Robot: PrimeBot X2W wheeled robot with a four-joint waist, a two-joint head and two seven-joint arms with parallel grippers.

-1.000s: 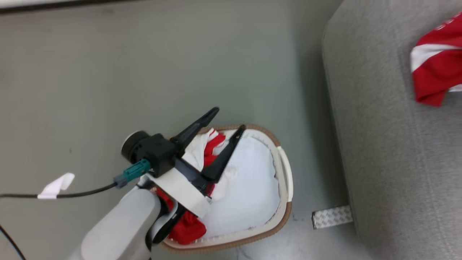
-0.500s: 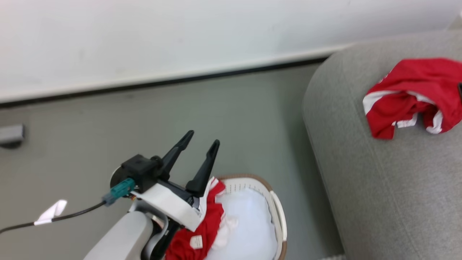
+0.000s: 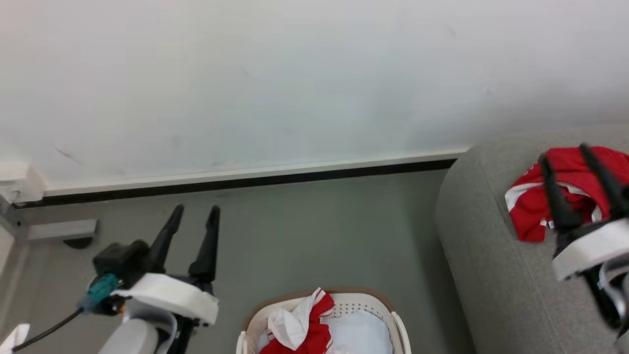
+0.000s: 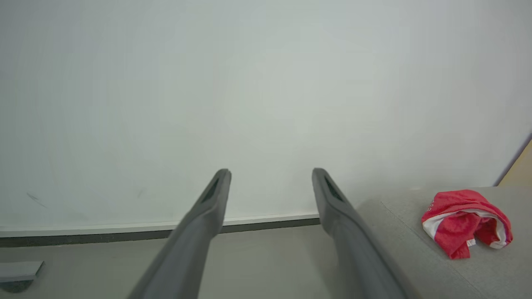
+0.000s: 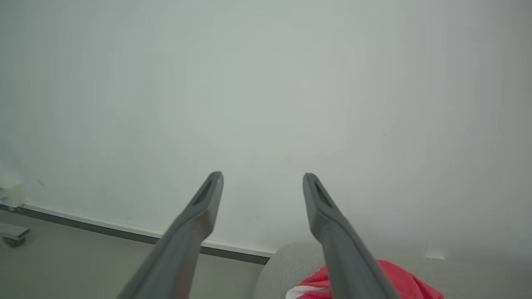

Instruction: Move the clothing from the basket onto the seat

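Red clothing (image 3: 525, 216) lies on the seat (image 3: 481, 285) near its rounded end; a second garment (image 3: 317, 339) sits in the basket (image 3: 351, 309) against its left wall. Left gripper (image 3: 195, 210) and right gripper (image 3: 564, 152): both released, fingers spread, nothing held.

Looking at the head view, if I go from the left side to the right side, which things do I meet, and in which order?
left gripper, fingers open → basket → seat → right gripper, fingers open
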